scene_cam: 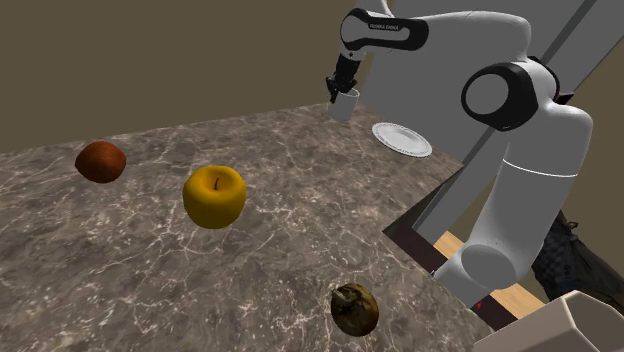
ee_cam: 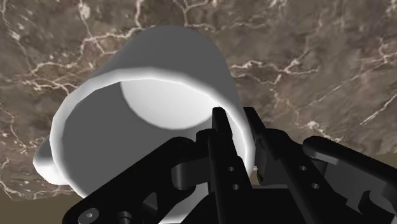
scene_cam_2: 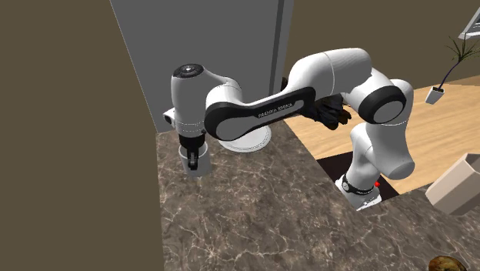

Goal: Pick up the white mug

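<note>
Since my black two-finger gripper (ee_cam: 235, 118) is clamped on the wall of the smooth white cylindrical mug (ee_cam: 159, 76), one finger inside the rim and one outside, what matters is how that pinch will carry. I judge the mug stiff, fairly light and empty, with a slick surface that could slide or swing between narrow pads, and brittle enough to chip if it dropped on stone. The rim wall is a fair place to hold; a bulge on the side away from my fingers may be the handle, and I would leave it alone. The mug (scene_cam: 344, 105) is at the far edge of the dark veined marble countertop (scene_cam: 150, 270); I cannot tell whether its base has left the stone. In the shoulder view a flat white round plate (scene_cam: 402, 139) lies near at four o'clock from the mug, apart from it. A yellow apple (scene_cam: 214, 195) sits well away at seven o'clock, a reddish-brown round fruit (scene_cam: 100, 161) farther off at eight o'clock, and a mottled brown fruit (scene_cam: 355, 309) at six o'clock by the near edge. Nothing stands over the mug, so a straight lift looks unobstructed.
</note>
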You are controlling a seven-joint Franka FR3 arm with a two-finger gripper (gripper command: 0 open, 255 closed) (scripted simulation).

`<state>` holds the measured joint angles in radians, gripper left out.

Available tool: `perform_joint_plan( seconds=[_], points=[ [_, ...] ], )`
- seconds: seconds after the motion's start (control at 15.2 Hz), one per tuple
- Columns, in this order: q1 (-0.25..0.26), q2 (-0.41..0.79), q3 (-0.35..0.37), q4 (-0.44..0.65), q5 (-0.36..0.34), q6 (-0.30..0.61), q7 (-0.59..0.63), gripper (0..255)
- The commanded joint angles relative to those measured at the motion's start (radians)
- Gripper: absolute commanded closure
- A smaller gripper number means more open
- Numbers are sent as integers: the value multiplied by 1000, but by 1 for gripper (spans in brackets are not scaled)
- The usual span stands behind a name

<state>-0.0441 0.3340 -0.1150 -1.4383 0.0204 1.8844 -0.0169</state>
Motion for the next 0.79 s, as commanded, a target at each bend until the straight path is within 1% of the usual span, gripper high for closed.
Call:
perform_joint_plan(
  seconds=[0.0, 0.59, 0.73],
  points=[
    [0, 0, 0, 26, 0, -26, 1, 255],
    [-4, 20, -1, 177, 2, -158, -1, 255],
    [-4, 20, -1, 180, 2, -160, -1, 255]
  ],
)
